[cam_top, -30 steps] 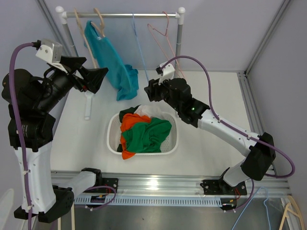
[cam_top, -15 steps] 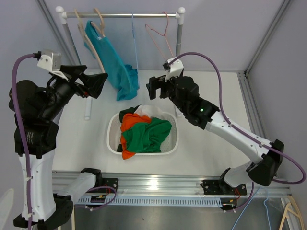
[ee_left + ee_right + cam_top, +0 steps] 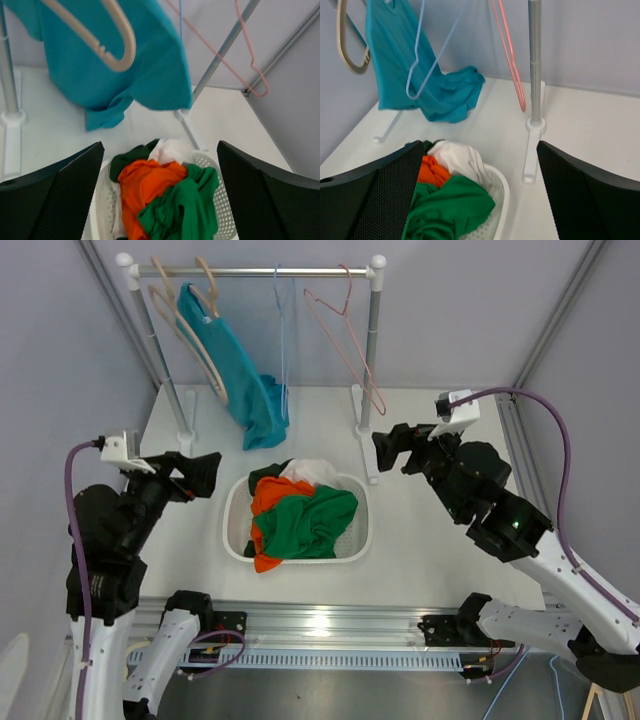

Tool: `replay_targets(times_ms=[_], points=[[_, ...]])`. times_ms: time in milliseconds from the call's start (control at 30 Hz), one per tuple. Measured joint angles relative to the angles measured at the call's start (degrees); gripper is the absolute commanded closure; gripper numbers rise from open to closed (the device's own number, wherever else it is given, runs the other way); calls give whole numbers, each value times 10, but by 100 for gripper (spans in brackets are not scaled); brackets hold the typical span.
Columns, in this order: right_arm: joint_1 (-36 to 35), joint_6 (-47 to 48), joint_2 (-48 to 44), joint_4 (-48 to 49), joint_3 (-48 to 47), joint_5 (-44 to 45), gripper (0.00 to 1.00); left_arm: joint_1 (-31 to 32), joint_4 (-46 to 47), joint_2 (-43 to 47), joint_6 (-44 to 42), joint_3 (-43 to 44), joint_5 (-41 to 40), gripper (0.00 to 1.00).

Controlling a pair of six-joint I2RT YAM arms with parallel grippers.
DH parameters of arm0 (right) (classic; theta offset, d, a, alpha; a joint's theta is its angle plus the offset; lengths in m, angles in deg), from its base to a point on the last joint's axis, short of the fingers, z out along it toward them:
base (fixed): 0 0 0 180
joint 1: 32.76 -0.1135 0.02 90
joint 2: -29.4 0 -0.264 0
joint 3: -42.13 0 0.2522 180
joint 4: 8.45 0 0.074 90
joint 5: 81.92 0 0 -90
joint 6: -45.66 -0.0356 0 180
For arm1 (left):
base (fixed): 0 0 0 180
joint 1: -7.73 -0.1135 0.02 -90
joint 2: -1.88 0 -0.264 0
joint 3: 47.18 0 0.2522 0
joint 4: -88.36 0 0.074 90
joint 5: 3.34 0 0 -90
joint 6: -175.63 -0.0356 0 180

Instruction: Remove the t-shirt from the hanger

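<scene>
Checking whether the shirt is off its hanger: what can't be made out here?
- Top view: the t-shirt at its neck, too small to show whether it is hooked.
- Left wrist view: the t-shirt's top and the hook of the hanger, cut off by the upper edge.
- All views: the basket bottom, hidden under clothes.

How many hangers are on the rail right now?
4: a beige hanger at the left end, a second beige hanger beside it in the teal shirt, a blue hanger in the middle, a pink hanger rightmost. The shirt may hide more.
</scene>
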Motion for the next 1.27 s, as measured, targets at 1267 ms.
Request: replay_targets(times_ms=[1267], points=[[0,-98,-192,-102,245,26,0,0,-80,215,-2,-202,-82,0]])
